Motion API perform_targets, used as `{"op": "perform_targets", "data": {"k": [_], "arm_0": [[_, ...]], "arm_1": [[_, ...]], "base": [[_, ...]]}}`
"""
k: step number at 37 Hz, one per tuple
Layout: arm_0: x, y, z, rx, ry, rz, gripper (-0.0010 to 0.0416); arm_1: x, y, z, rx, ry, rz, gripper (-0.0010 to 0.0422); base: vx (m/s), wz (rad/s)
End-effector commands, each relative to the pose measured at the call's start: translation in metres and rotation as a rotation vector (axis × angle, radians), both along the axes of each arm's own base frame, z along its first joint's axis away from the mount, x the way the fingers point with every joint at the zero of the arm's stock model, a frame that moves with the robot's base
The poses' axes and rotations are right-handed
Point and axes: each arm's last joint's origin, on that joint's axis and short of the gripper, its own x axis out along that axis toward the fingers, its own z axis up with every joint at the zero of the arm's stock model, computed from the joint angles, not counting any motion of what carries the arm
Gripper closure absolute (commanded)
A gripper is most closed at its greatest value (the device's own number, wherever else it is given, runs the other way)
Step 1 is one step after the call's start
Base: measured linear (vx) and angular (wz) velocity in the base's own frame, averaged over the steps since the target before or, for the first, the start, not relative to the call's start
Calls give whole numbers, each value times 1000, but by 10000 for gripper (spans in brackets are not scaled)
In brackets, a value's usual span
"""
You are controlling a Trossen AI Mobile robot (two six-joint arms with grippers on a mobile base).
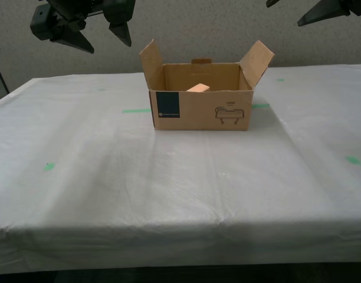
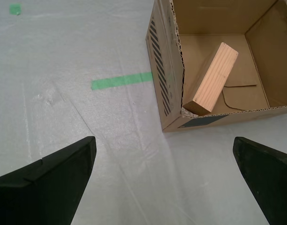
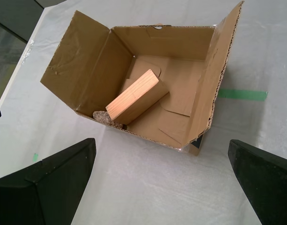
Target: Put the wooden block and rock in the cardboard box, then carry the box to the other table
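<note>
The cardboard box (image 1: 201,109) stands open and upright on the other table (image 1: 168,194), which has a wrinkled white cover. The wooden block (image 3: 134,96) leans tilted inside the box, and one corner of it shows over the front wall (image 1: 198,88). The rock (image 3: 106,117) lies under the block's low end, mostly hidden. My second gripper (image 1: 101,36) hangs open and empty above the table at the exterior view's upper left, apart from the box. My first gripper (image 1: 298,9) hangs open and empty at the exterior view's upper right. The second wrist view also shows the box (image 2: 164,89) and the block (image 2: 211,79).
Green tape strips (image 1: 136,110) lie on the cover on both sides of the box, with smaller marks (image 1: 49,167) nearer the front. The side flaps (image 1: 150,59) stand up. The table's front edge (image 1: 180,224) runs across the exterior view's bottom.
</note>
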Motion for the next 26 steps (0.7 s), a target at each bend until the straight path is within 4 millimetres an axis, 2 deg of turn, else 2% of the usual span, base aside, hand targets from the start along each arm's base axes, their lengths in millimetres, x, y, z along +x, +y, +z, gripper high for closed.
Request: {"op": "perform_targets", "data": {"k": [1,26], "arm_0": [[0,0,0,1,0,-4,12],[0,0,0,1,0,-4,12]], "arm_1": [[0,0,0,0,-3,3,12],[0,0,0,0,-3,3,12]], "base": [[0,0],[0,0]]}}
